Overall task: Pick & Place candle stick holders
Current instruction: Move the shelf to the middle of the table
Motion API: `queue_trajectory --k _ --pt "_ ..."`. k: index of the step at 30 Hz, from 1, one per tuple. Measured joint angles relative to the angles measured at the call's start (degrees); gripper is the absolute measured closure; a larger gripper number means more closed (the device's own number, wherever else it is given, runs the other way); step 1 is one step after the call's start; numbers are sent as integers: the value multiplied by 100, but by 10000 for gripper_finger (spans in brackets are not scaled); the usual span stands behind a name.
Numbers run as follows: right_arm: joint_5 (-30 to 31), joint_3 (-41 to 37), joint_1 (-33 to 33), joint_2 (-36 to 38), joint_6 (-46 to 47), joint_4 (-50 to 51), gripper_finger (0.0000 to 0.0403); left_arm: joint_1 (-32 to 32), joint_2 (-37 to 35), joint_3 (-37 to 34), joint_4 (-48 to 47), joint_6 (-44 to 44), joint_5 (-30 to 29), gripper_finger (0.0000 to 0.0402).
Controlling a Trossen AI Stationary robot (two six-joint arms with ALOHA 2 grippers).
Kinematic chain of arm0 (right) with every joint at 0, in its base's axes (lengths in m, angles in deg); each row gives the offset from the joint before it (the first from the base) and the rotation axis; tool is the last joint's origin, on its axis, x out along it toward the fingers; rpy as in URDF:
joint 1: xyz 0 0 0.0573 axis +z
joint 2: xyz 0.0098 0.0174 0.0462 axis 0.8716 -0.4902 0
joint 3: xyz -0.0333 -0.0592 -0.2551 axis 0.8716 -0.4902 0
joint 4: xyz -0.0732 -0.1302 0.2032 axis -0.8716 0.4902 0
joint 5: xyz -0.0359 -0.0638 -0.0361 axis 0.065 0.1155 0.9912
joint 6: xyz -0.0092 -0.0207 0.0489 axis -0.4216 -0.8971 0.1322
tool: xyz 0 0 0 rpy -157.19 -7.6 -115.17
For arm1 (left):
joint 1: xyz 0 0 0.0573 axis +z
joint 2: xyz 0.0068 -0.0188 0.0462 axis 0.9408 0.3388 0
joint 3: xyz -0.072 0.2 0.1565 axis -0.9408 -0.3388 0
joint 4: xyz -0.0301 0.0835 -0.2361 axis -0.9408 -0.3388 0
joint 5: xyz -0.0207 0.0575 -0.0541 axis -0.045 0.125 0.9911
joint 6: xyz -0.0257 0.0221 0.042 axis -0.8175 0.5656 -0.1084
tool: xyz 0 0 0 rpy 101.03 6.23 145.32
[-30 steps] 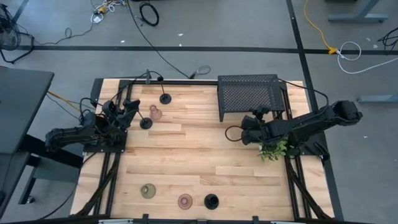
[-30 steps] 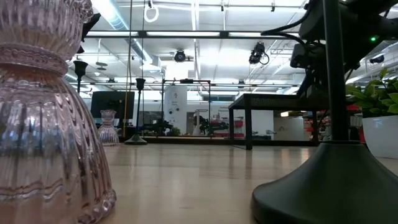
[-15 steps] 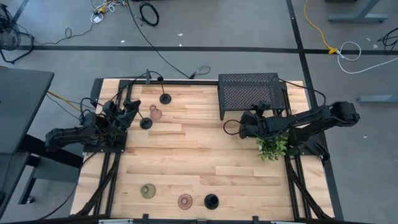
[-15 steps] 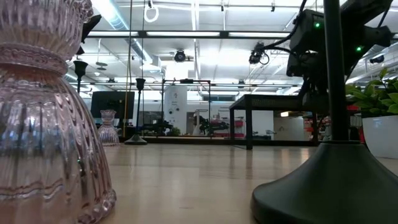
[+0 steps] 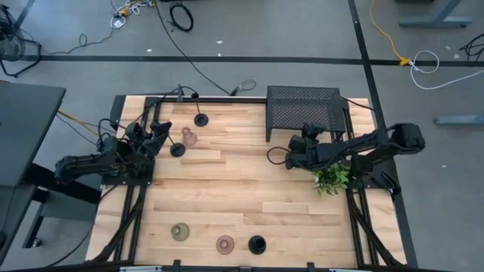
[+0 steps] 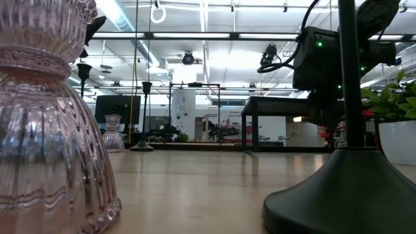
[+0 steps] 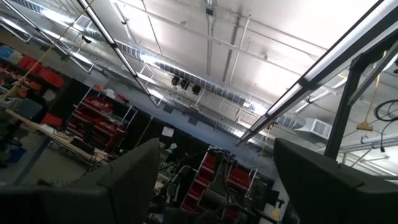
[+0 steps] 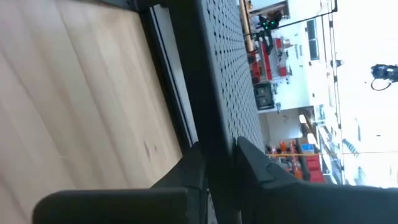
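Note:
Six candle stick holders stand on their bases on the wooden table. A slim black one (image 5: pixel 200 119), another black one (image 5: pixel 177 149) and a pinkish one (image 5: pixel 189 137) are at the far left. An olive one (image 5: pixel 180 231), a pinkish one (image 5: pixel 225 243) and a black one (image 5: pixel 257 244) stand along the near edge. My left gripper (image 5: pixel 155 134) is open beside the far-left group, tipped up toward the ceiling (image 7: pixel 211 186). My right gripper (image 5: pixel 289 156) hangs just in front of the black perforated tray (image 5: pixel 302 113). Its fingers are close together (image 8: pixel 217 158), with the tray's dark edge gripped between them.
A small green plant (image 5: pixel 331 178) stands beside the right arm, toward the near side. The tray's dark edge (image 8: pixel 205 74) runs between the right fingers. In the low view the near pinkish holder (image 6: pixel 52 130) and the black holder's base (image 6: pixel 344 188) fill the foreground.
My right gripper has moved slightly toward the table's far edge, at the front of the tray. No candle stick holder has moved.

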Motion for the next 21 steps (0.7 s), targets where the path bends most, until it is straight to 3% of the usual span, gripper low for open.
queue_trajectory --k 11,21 --pt "-260 869 310 402 -679 243 364 0 -1 1 -71 2 1 87" --pt "-307 1511 1139 400 -1546 -79 372 0 0 1 -210 4 0 87"
